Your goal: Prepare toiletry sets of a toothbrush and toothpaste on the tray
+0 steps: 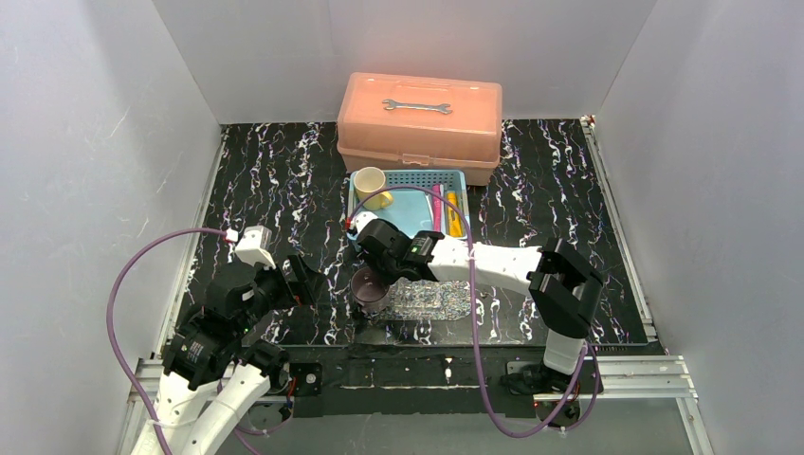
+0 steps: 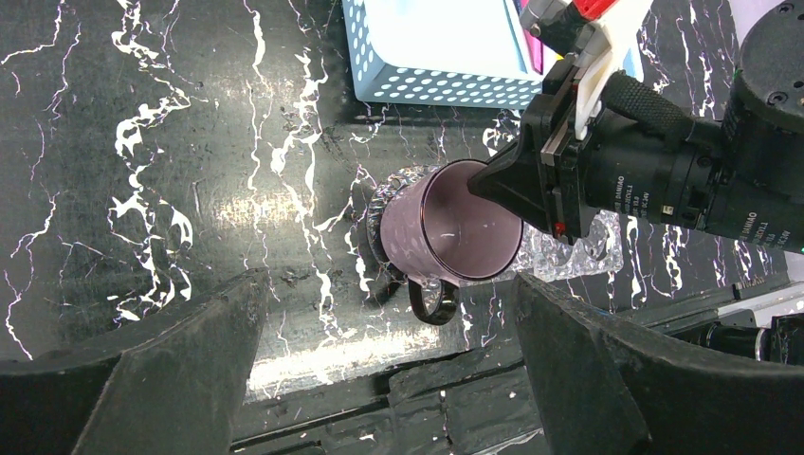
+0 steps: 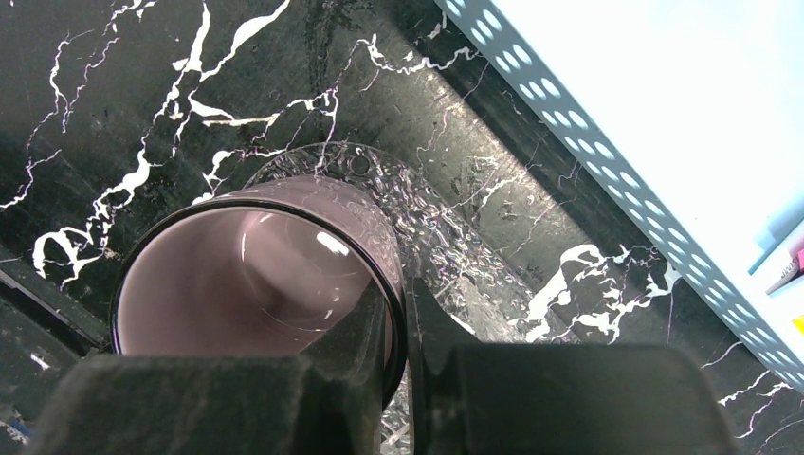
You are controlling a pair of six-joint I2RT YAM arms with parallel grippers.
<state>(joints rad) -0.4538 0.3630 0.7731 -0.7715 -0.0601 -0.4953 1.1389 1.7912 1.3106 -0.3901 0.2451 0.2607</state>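
Observation:
The purple mug point(image 1: 368, 287) stands on the left end of the clear glittery tray point(image 1: 438, 301). My right gripper point(image 1: 372, 268) is shut on the mug's rim point(image 3: 393, 318), one finger inside and one outside; the left wrist view shows the same grip on the mug point(image 2: 446, 237) over the tray point(image 2: 578, 258). My left gripper point(image 1: 305, 277) is open and empty, left of the mug. The yellow mug point(image 1: 370, 181), the magenta tube point(image 1: 437, 204) and the yellow-orange tube point(image 1: 454, 213) lie in the light-blue mesh basket point(image 1: 408, 178). I cannot make out any toothbrush.
A salmon-pink toolbox point(image 1: 420, 125) with a wrench point(image 1: 415, 105) on its lid stands behind the basket. White walls enclose the dark marbled table on three sides. The basket's perforated wall shows in the wrist views point(image 2: 446, 83) point(image 3: 607, 152).

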